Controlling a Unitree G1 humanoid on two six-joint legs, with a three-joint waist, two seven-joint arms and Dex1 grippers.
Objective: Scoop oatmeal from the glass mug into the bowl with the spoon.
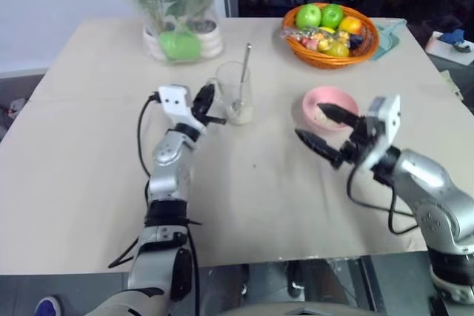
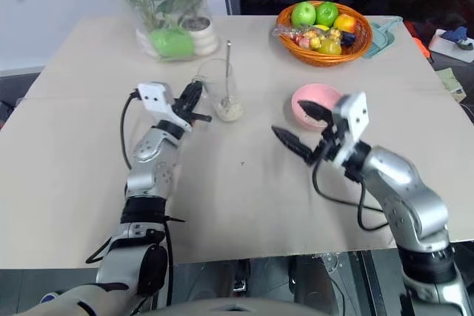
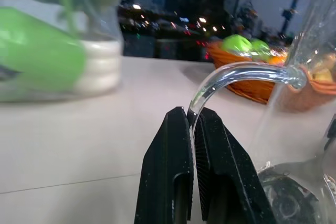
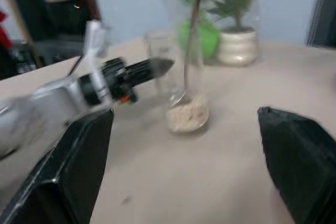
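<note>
So the oatmeal (image 1: 241,113) is sitting as a small pale heap in the bottom of the glass mug (image 1: 235,91), which is held slightly tilted over the beige surface (image 1: 89,183), roughly in the middle and a bit toward the far side. The spoon (image 1: 243,73) is standing in the mug, head down in the flakes, handle sticking up past the rim and leaning a little. My left tool (image 3: 193,145) is clamped tight on the mug's thin clear handle; from the wrist you can see the glass loop pinched right between the two black fingers (image 3: 168,166). The pink bowl (image 1: 329,105) is off to the right of the mug, apart from it, with a few pale flakes inside. My right tool (image 1: 324,129) hangs just in front of the bowl with its fingers spread wide, nothing in them, one fingertip over the bowl's near rim, pointing across toward the mug. Further back there's the orange fruit basket (image 1: 330,36) with green apples near the far right corner, and a clear vase of green plants (image 1: 178,12) behind the mug on the left.
</note>
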